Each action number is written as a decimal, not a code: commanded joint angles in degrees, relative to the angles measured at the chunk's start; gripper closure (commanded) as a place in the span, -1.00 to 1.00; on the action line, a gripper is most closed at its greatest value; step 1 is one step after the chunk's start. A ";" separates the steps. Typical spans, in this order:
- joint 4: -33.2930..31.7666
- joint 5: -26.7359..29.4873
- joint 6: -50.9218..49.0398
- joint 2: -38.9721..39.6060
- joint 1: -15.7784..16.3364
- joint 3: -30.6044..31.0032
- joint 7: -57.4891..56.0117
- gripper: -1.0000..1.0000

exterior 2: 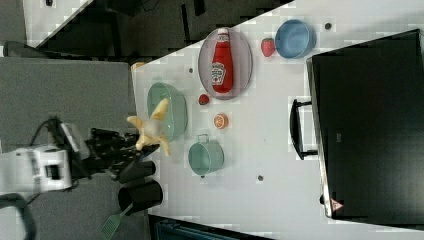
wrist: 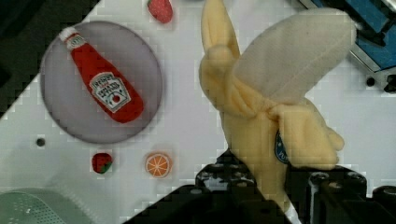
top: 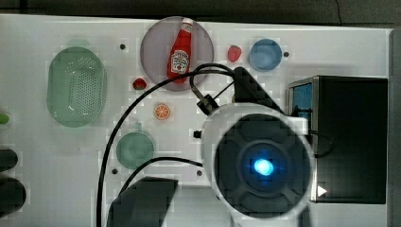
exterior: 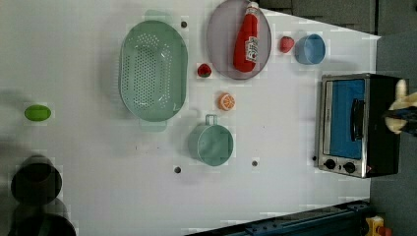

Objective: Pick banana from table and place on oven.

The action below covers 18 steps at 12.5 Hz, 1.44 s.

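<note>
Crosswise, banana (wrist: 266,116) in pincer (wrist: 271,186)

Soft matt plush banana (wrist: 275,93), glossy plastic ketchup bottle (wrist: 105,81), smooth white table (exterior: 275,128), perforated plastic colander (exterior: 153,71)

ketchup bottle (top: 179,51) on plate (top: 153,42), green colander (top: 75,87)

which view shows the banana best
The wrist view: the banana is close, peeled flaps clear, held in the gripper. The right view shows it small; the left view has it partly cut off at the edge.
</note>
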 commanded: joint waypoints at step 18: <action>5.76 0.42 17.23 26.96 -2.70 -33.17 -44.70 0.47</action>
